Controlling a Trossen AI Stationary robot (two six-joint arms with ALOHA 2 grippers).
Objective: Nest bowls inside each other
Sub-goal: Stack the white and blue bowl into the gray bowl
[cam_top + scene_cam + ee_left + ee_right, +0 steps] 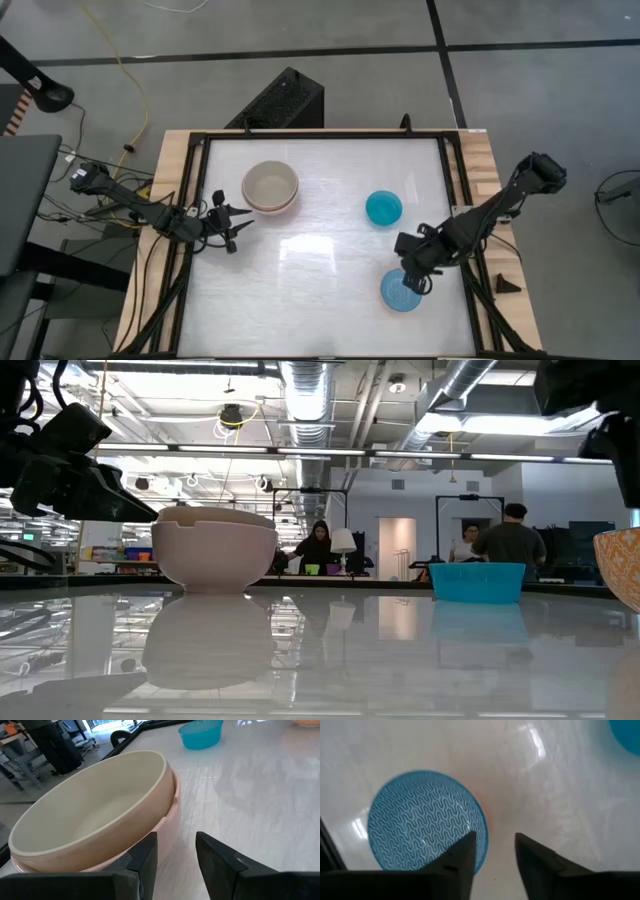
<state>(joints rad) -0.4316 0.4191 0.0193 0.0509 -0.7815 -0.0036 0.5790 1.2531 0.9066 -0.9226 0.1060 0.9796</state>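
Note:
A cream bowl sits nested in a salmon-pink bowl (270, 187) at the table's far left, the pink one resting on its base (213, 550). A small teal bowl (384, 208) stands alone right of the middle. A light blue bowl with a wavy pattern inside (401, 290) rests near the right front. My right gripper (495, 852) hangs open over this bowl's rim (482, 832), pointing steeply down, with nothing between its fingers. My left gripper (175, 855) waits open and nearly level beside the stack's near left side (240, 218). My left gripper has one finger (145, 857) close against the pink bowl's outer wall (165, 827); I cannot tell whether it touches. Nothing lies between its fingers.
A black box (285, 100) stands beyond the far edge. A small dark wedge (507, 284) lies on the wooden rim at the right. Bare white tabletop (310, 270) stretches between the stack and the blue bowl. People stand in the room behind (512, 540).

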